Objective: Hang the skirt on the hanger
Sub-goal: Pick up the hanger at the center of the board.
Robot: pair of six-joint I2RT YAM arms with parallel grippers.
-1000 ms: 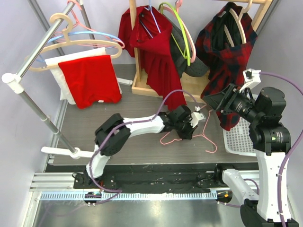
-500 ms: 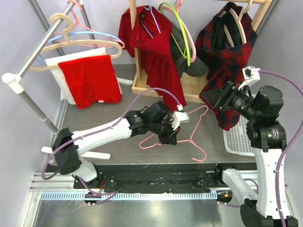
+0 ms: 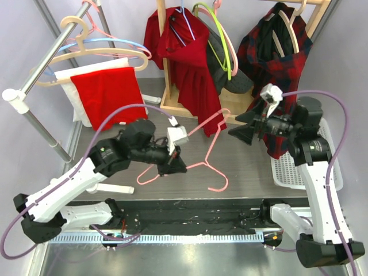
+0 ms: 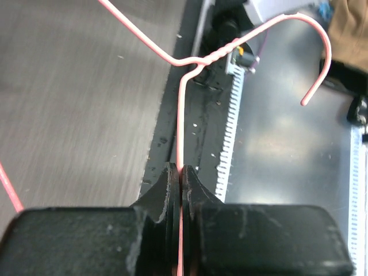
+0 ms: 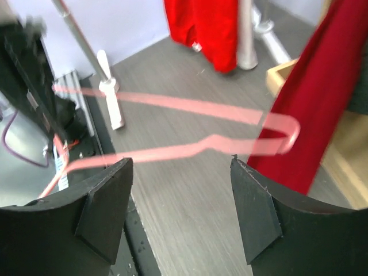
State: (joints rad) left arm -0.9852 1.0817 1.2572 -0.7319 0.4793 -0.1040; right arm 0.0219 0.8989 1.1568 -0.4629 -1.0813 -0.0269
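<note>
While the hanger [image 4: 180, 123] is up off the surface [image 3: 247, 167]: one thin pink shoulder wire runs straight through the left jaws, with the twisted neck and the hook ahead of their tips.
Left jaws: pressed together on that wire, pinching it just behind the twist.
Reason for that grip: holding close to the neck probably keeps the light frame from swinging, and it leaves the hook and the far shoulder free for cloth.
Left arm [image 3: 63, 187]: it reaches out long from its base, with the forearm rising toward the middle and the wrist rolled so the seam of the jaws lines up with the wire.
Right jaws: spread wide with nothing between them. The far shoulder end of the hanger lies just ahead of their tips, blurred in the wrist view and apparently not touching.
Right arm [image 3: 317, 190]: it stands tall from its base and bends over at the top, with the wrist about level and its jaws facing the left jaws.
Reason for that pose: it looks ready to take or steady the far shoulder end.
Skirt: in neither jaws. A dark red garment [image 3: 195, 86] hangs beyond both jaws, a plaid garment [image 3: 270, 57] hangs behind the right jaws, and a red cloth [image 3: 109, 98] hangs well off beyond the left jaws. I cannot tell which of these is the skirt.
</note>
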